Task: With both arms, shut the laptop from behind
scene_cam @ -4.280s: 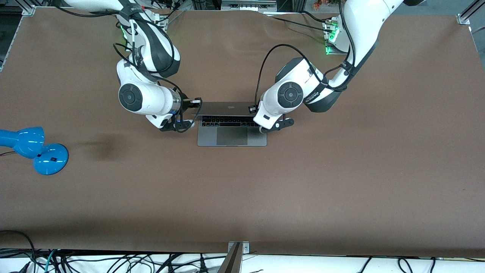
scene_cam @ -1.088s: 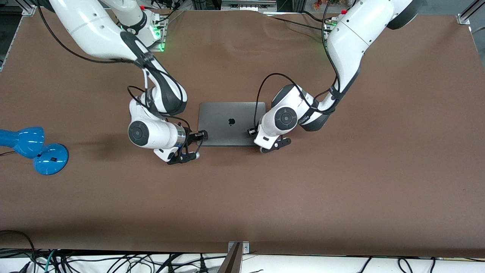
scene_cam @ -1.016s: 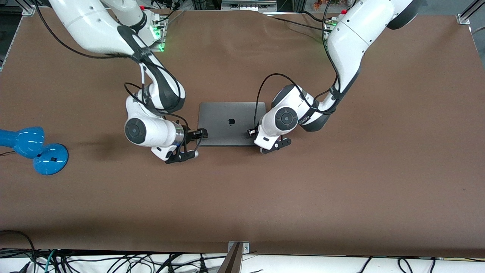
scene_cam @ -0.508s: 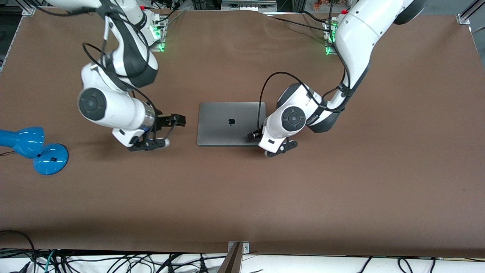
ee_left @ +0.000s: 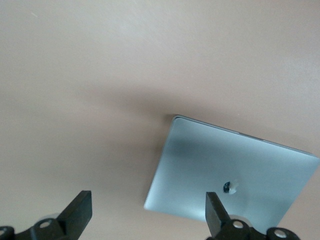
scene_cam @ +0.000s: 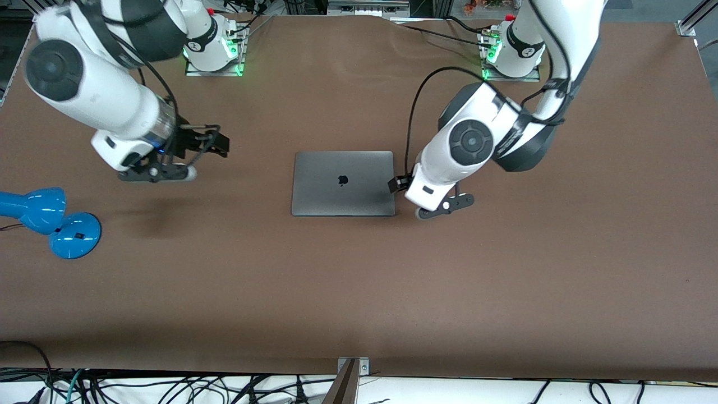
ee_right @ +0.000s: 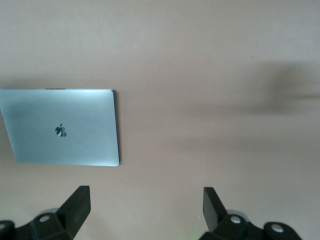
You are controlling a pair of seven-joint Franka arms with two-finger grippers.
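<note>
Centre of the front view, the laptop (scene_cam: pixel 343 183) lies flat on the brown table (scene_cam: pixel 505 292), lid shut. Just off its edge toward the frame's right, the left gripper (scene_cam: pixel 399 183) hangs spread wide, holding nothing. Upper left of the frame, the right gripper (scene_cam: pixel 216 141) hangs spread wide too, empty, well apart from the laptop.

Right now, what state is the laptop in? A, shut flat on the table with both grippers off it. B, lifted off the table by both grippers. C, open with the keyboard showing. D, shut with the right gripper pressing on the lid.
A: the laptop lies shut, logo up; the left gripper and right gripper hang open, clear of it.
</note>
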